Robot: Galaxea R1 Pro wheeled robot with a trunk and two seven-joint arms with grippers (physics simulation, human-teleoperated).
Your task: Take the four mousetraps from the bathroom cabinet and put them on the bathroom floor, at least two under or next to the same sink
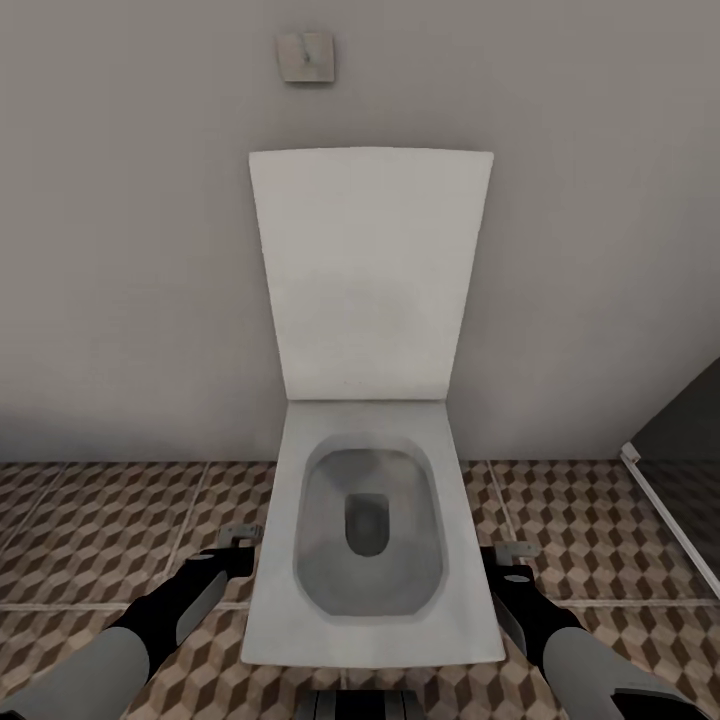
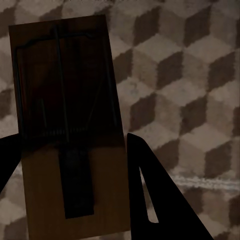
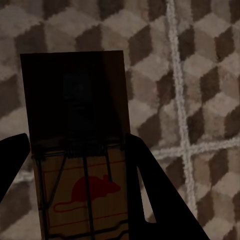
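Nearest to me, each wrist camera looks down its own fingers at a mousetrap. In the left gripper (image 2: 70,165) the jaws are clenched on the left mousetrap (image 2: 65,120), the dark fingers pressing its two long edges while the wire bar and spring face the camera. The right gripper (image 3: 75,165) grips the right mousetrap (image 3: 80,150) the same way, with the red mouse print on the wood end showing between the fingers. So two of the four traps are in hand, hanging above the bathroom floor (image 3: 200,100), not yet resting on it.

I judge these traps to be light, stiff and thin — small wooden slabs that won't flex, but with smooth edges that could slide if the pinch loosens. The long edges look like the right place to hold; I would keep off the wire and spring side, which is the fiddly, fragile part.

In the head view both arms hang low, the left gripper (image 1: 238,548) and right gripper (image 1: 512,560) flanking a white toilet (image 1: 370,620) with its lid (image 1: 370,280) raised. That toilet sits squarely ahead and blocks any forward travel. To my right a dark panel with a pale edge (image 1: 660,500) narrows the way. Beyond, a grey wall carries a small square plate (image 1: 306,56). This is a toilet, not the basin I need, so I judge I must turn away before setting anything down.
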